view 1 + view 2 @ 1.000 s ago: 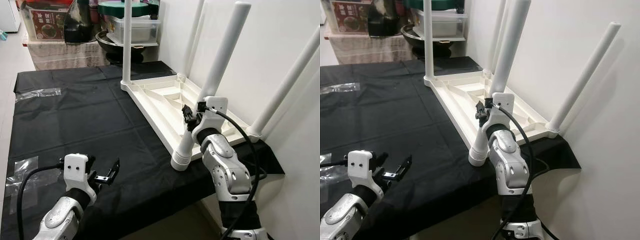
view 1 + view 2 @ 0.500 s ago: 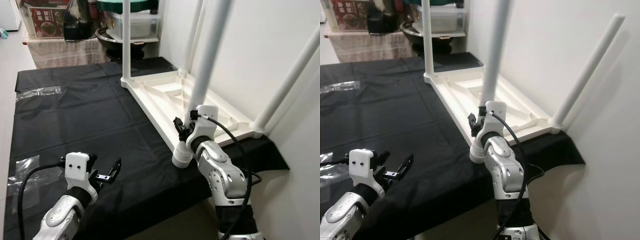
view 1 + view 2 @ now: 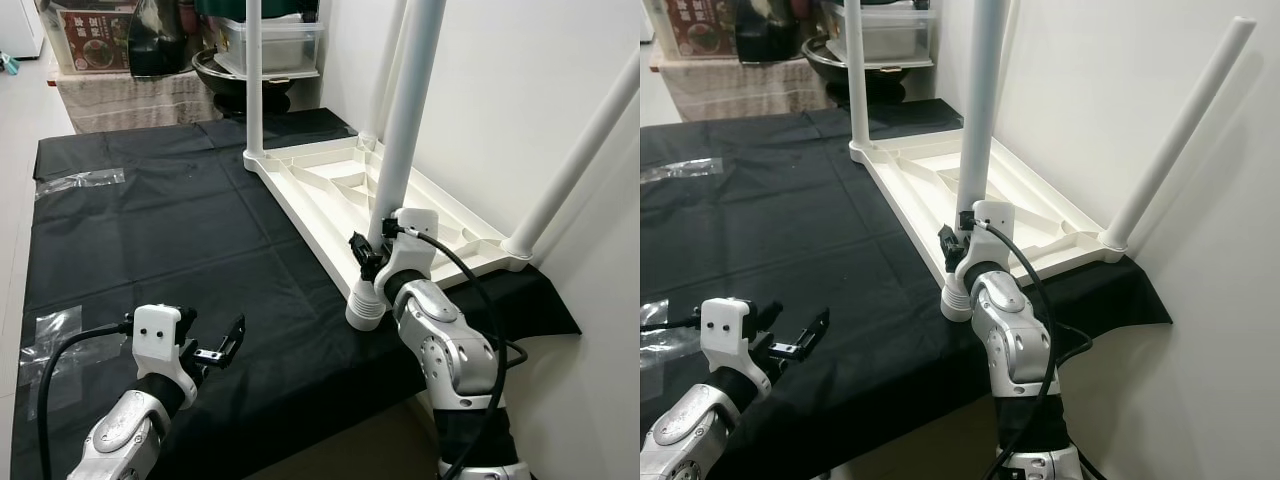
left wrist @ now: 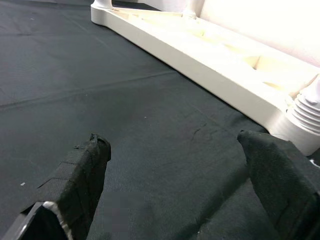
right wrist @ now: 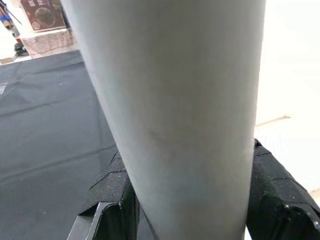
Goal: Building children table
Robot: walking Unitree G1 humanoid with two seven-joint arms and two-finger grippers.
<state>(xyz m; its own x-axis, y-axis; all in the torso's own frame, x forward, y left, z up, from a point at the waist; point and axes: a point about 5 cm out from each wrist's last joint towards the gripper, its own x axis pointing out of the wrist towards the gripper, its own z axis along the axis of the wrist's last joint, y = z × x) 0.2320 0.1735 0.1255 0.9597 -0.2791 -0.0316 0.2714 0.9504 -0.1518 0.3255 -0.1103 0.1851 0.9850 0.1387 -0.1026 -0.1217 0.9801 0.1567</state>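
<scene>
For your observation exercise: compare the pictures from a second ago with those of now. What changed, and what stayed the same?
The right gripper, shut on the near table leg, swung it from leaning right to nearly upright in its corner socket. The left gripper stayed open above the black cloth; the upturned tabletop stayed put.

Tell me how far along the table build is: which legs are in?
Three white legs stand in the corners of the upturned tabletop on the black cloth. The right gripper is shut on the near leg, whose ribbed base sits at the fourth corner; whether it is fully seated cannot be told. The left gripper hovers open. Flipping the table upright remains.
</scene>
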